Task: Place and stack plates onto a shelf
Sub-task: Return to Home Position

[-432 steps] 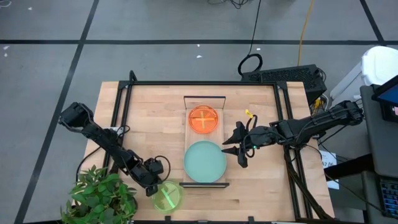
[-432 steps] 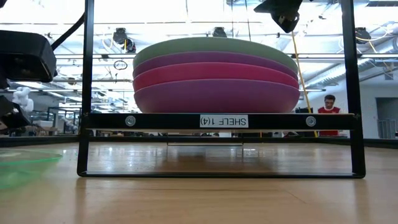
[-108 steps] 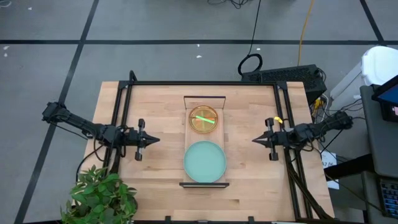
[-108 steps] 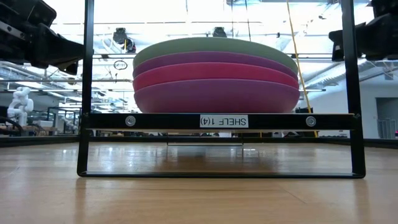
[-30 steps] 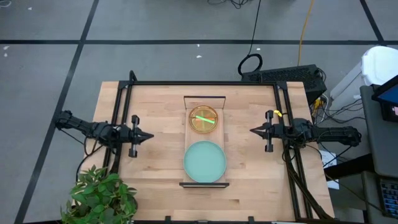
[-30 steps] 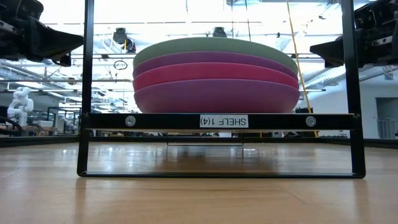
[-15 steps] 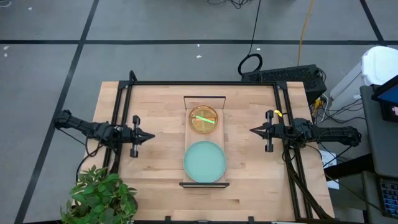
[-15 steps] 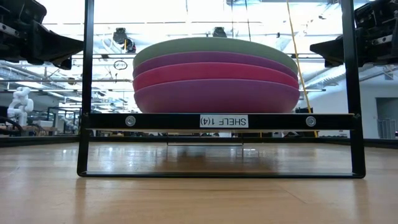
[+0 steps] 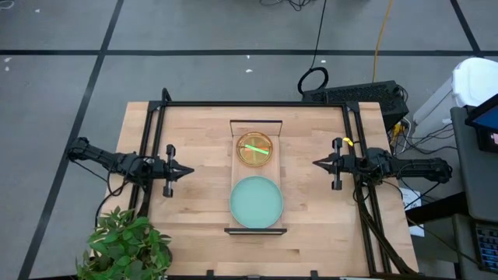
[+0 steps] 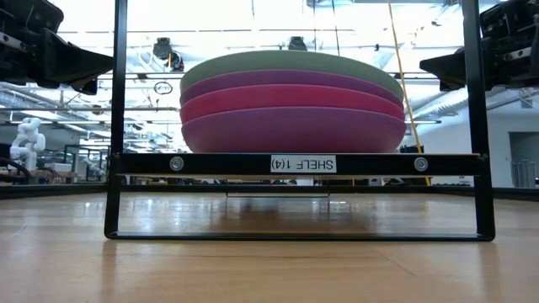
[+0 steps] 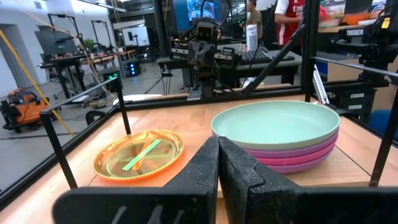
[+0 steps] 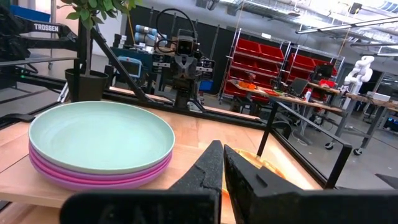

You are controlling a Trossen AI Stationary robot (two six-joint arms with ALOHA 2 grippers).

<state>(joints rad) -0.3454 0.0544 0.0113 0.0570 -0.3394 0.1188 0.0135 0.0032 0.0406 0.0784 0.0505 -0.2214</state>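
While the plates (image 9: 256,201) sat stacked on the shelf (image 9: 256,127) (teal topmost), the left pincer (image 9: 184,170) and right pincer (image 9: 319,163) hung closed and empty by opposite counter (image 9: 194,233) edges.

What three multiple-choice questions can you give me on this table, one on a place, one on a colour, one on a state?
1. Where is the stack of small plates?
A. on the table by the left arm
B. on the shelf, beside the stack of large plates
C. on top of the large plates

2. What colour is the top large plate?
A. purple
B. orange
C. pale teal

3. How is the left end effector?
A. shut, holding nothing
B. shut on a plate
C. wide open over the shelf

Answers:
1 B: the high view shows both stacks side by side on the shelf.
2 C: it shows teal from above and in both wrist views.
3 A: its wrist view shows the fingers pressed together with nothing between them.
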